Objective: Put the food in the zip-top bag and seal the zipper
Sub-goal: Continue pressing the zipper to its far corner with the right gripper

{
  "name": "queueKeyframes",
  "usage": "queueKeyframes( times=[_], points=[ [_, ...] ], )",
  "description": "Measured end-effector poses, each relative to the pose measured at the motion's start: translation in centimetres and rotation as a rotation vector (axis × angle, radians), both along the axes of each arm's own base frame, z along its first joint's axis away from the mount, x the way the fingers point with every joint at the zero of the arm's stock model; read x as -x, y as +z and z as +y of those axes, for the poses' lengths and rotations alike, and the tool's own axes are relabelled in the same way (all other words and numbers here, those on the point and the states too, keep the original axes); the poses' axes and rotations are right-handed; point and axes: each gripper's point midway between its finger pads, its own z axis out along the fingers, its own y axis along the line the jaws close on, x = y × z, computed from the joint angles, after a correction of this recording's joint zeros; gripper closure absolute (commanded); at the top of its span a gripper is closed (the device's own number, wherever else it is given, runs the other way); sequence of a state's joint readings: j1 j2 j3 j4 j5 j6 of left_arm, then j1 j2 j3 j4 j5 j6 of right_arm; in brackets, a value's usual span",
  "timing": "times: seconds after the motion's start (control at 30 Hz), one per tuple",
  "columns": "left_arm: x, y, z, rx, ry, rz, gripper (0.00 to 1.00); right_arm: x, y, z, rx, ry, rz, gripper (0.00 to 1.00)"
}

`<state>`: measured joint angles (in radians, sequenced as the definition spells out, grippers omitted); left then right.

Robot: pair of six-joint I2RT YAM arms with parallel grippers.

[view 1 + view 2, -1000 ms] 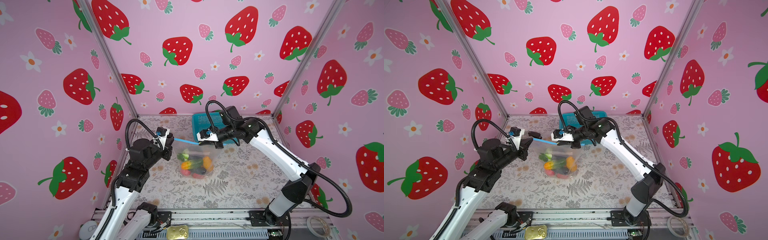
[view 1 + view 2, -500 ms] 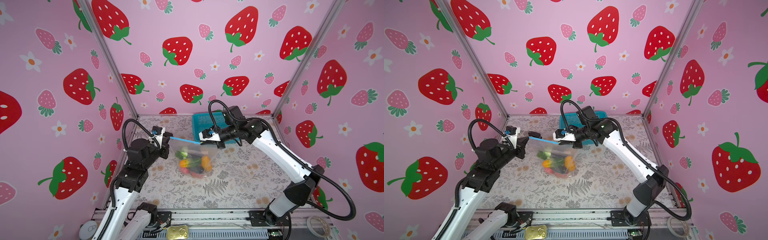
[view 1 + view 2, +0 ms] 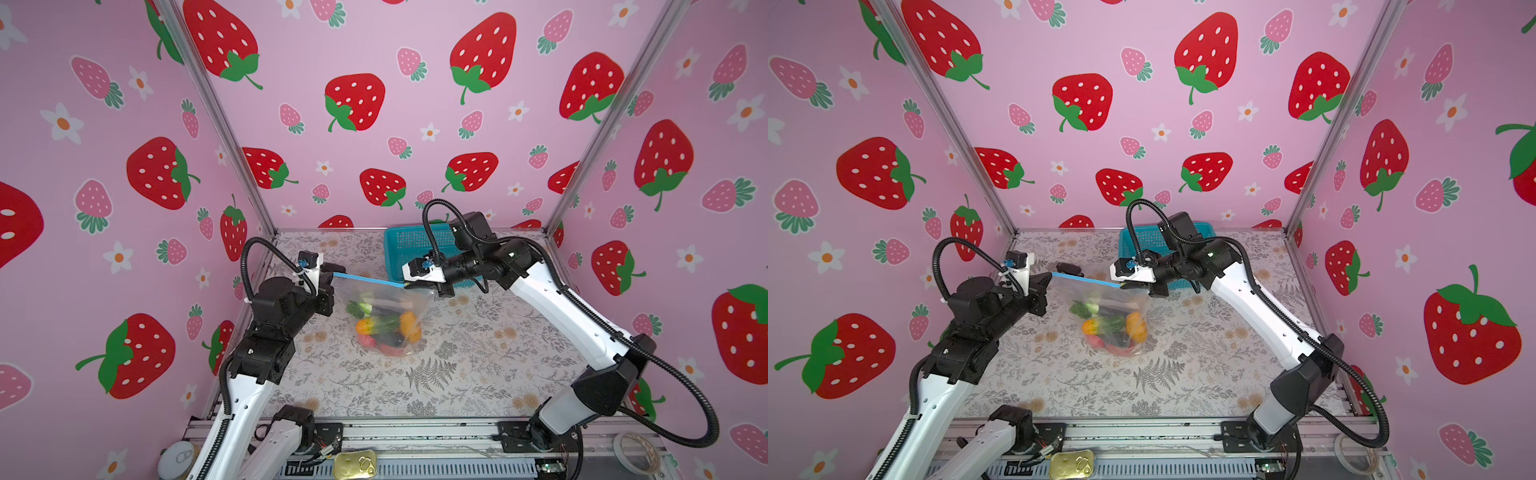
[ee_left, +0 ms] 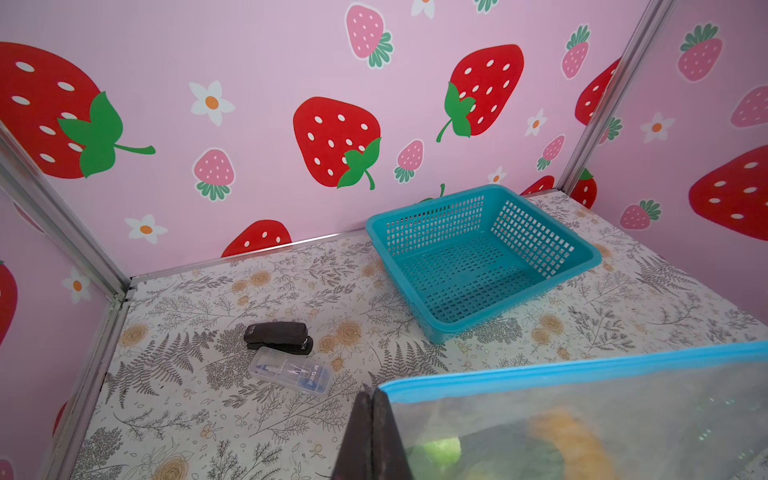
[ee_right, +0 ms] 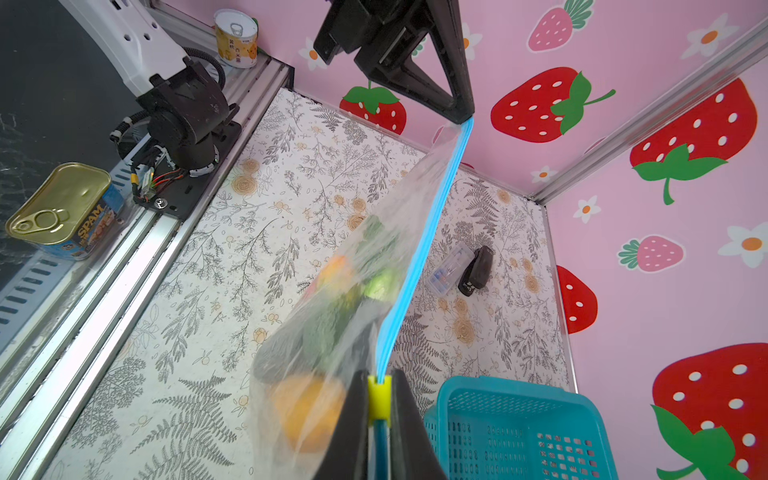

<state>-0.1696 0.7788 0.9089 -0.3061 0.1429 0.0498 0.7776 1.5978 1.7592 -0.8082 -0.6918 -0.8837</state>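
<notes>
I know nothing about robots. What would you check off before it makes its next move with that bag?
1. Left hand clamped on the bag corner: ok.
2. Right hand shut on the yellow slider: ok.
3. Zipper stretched straight between the hands: ok.
4. Food inside the bag, none seen in the basket: ok.
5. Zipper closed along its whole length: cannot tell.

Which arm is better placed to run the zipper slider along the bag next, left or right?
Right, most likely. The right gripper is shut on the zipper's yellow slider, while the left gripper pinches the zip-top bag's opposite corner, holding the strip taut.
</notes>
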Motion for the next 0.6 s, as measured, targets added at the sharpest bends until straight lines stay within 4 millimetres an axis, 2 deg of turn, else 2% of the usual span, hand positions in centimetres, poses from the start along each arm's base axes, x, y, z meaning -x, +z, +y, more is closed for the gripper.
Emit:
queueKeyframes(
  times=[0.23, 0.6],
  points=[
    [-0.2, -0.1, 0.9, 0.004, 0.040, 0.007, 1.00, -0.2, -0.5, -0.2, 0.010, -0.007, 0.011, 1.00],
    [-0.4, -0.2, 1.8, 0.010, 0.086, 0.012, 1.00, 0.1, 0.0, -0.9, -0.001, -0.014, 0.001, 1.00]
  ],
)
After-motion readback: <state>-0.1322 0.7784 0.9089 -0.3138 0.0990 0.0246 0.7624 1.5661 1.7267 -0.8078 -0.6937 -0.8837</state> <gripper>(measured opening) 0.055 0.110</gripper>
